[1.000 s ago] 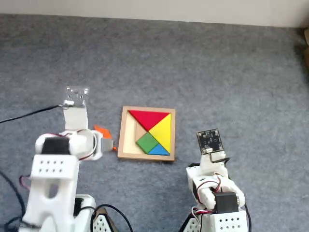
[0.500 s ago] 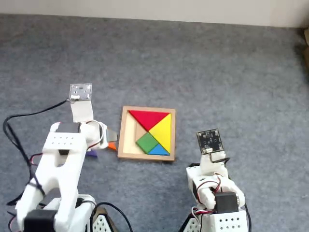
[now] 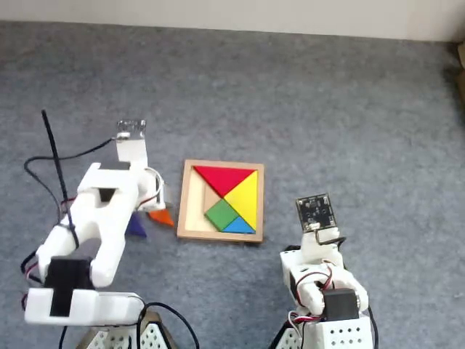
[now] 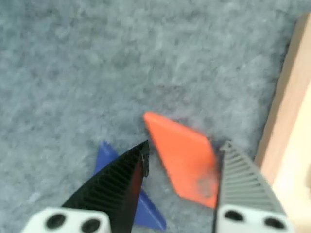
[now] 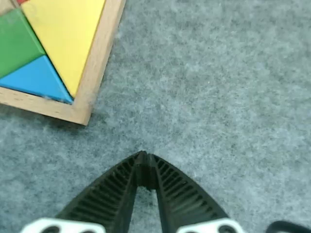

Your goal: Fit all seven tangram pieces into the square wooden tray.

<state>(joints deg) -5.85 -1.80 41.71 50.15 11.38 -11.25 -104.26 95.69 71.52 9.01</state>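
The square wooden tray [image 3: 192,211] holds a red triangle [image 3: 220,178], a yellow triangle [image 3: 245,200], a green square [image 3: 220,213] and a light blue triangle [image 3: 238,226]; its left part is bare wood. Left of it on the carpet lie an orange parallelogram [image 3: 161,216] and a dark blue triangle [image 3: 136,226]. My left gripper [image 4: 182,150] is open low over the carpet, one finger on each side of the orange parallelogram [image 4: 182,158], with the dark blue triangle [image 4: 146,211] beside the black finger. My right gripper [image 5: 146,170] is shut on nothing, just off the tray corner [image 5: 80,114].
Grey carpet covers the whole work area, with open room beyond and to the right of the tray. The left arm's cable [image 3: 58,163] loops over the carpet at the left. The right arm [image 3: 323,287] stands folded at the front right.
The left arm has changed its pose over the spot left of the tray. The dark blue triangle has come into sight beside the orange piece. The right arm has kept still.
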